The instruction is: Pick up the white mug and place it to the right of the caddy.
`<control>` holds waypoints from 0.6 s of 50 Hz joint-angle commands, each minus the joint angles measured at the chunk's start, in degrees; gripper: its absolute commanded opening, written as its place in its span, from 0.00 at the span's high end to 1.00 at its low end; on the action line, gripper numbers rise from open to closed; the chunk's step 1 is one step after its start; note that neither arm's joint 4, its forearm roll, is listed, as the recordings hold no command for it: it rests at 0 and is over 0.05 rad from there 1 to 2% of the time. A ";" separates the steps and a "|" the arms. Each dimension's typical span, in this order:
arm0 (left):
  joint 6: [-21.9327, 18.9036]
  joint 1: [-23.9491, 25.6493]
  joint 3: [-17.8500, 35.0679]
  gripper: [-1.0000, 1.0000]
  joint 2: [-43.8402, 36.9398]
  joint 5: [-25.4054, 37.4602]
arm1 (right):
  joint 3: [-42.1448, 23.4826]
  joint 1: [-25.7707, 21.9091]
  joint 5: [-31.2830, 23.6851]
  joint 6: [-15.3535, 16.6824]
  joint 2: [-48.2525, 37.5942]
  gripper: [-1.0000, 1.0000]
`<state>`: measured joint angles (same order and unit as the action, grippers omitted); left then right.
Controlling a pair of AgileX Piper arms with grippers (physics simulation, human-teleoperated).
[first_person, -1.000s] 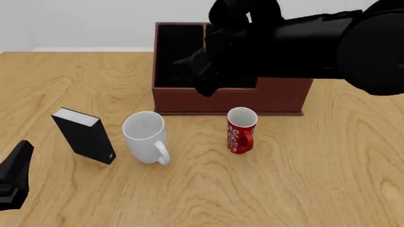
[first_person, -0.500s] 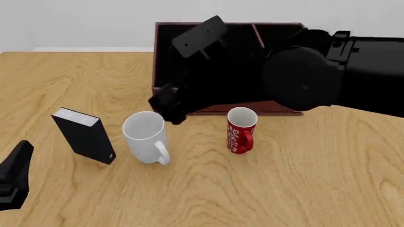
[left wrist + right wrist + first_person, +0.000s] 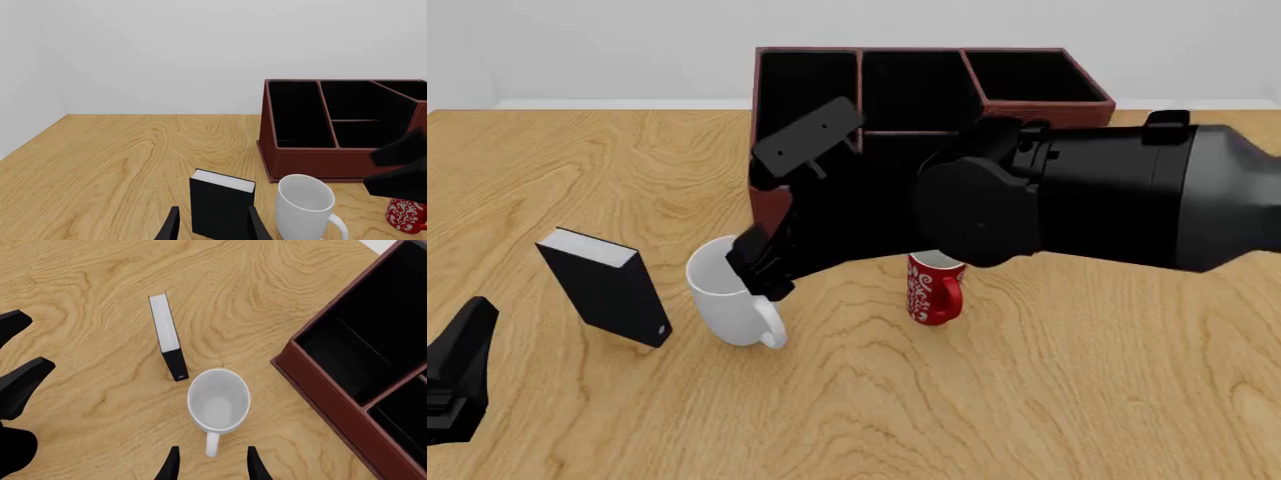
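Observation:
The white mug (image 3: 729, 301) stands upright on the table in front of the caddy's left end, handle towards me. It also shows in the left wrist view (image 3: 305, 204) and from above in the right wrist view (image 3: 218, 400). The caddy (image 3: 1044, 97) is the dark reddish-brown box at the back, also in the wrist views (image 3: 313, 163) (image 3: 319, 385). My right gripper (image 3: 761, 272) is open, just above the mug's rim. In its wrist view (image 3: 212, 467) the mug's handle lies between the fingertips. My left gripper (image 3: 457, 375) is open and empty at the front left.
A red mug with white swirls (image 3: 934, 290) stands right of the white mug, partly under my right arm. A black slab-shaped box (image 3: 606, 288) stands upright left of the white mug, also in the left wrist view (image 3: 221, 202).
My right arm has swung down and to the left from over the caddy, bringing its gripper onto the white mug's rim. The left arm and the objects have not moved.

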<state>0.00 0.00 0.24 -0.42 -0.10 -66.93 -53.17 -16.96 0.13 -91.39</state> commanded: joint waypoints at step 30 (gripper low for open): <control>0.00 0.00 0.00 0.00 0.00 0.00 | -0.15 0.38 4.75 -3.16 -9.89 0.00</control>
<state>0.00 0.00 0.24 -0.42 -0.10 -66.80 -52.66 -13.26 -2.10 -98.58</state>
